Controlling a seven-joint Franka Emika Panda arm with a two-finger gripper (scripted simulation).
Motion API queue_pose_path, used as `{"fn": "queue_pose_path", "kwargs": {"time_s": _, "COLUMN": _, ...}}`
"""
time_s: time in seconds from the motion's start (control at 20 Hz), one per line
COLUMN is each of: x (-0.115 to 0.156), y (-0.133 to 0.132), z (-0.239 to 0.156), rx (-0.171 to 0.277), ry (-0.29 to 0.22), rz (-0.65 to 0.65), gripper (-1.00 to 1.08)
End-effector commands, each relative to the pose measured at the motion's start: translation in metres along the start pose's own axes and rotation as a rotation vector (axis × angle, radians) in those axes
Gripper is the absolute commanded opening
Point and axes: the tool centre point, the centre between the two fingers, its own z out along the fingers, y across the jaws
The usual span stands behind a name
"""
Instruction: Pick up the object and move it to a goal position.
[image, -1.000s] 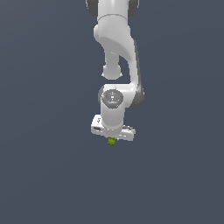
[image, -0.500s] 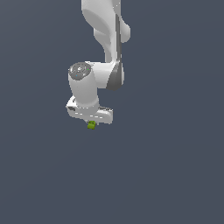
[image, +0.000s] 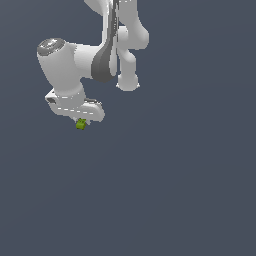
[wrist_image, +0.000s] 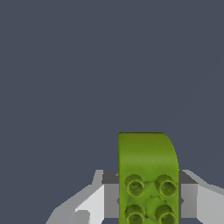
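While the exterior view gives us the whole scene against a flat dark grey-blue ground, we see the white Panda arm (image: 112, 45) reaching down from the top edge and bending toward the exterior view's left. Its gripper (image: 81, 121) hangs below the wide white hand body, and the tiny yellow-green brick (image: 81, 124) sits directly under that body, touching it, in the upper left part of the scene. We find the fingers themselves too small to make out here, so this view alone does not show us how they stand. Nothing beneath the brick touches it; only the plain dark ground lies around it.

Turning to the wrist view, we see the brick (wrist_image: 148, 175) filling the gap between the two grey fingers (wrist_image: 110, 194), one pressed to each of its side faces. We read the fingers as closed on the brick, holding it. Its facing surface carries round studs, four of them partly visible, and its far end has one rounded corner. Behind it we see only the same uniform dark grey-blue ground.
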Motion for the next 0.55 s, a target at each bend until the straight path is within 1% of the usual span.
{"fn": "queue_pose_path", "kwargs": {"time_s": 0.0, "x": -0.006, "y": 0.021, "z": -0.014, "rx": 0.000, "ry": 0.000, "rz": -0.001, "gripper": -1.00}}
{"fn": "queue_pose_path", "kwargs": {"time_s": 0.25, "x": -0.012, "y": 0.050, "z": -0.032, "rx": 0.000, "ry": 0.000, "rz": -0.002, "gripper": -1.00}}
{"fn": "queue_pose_path", "kwargs": {"time_s": 0.5, "x": -0.014, "y": 0.060, "z": -0.038, "rx": -0.001, "ry": 0.000, "rz": -0.002, "gripper": -1.00}}
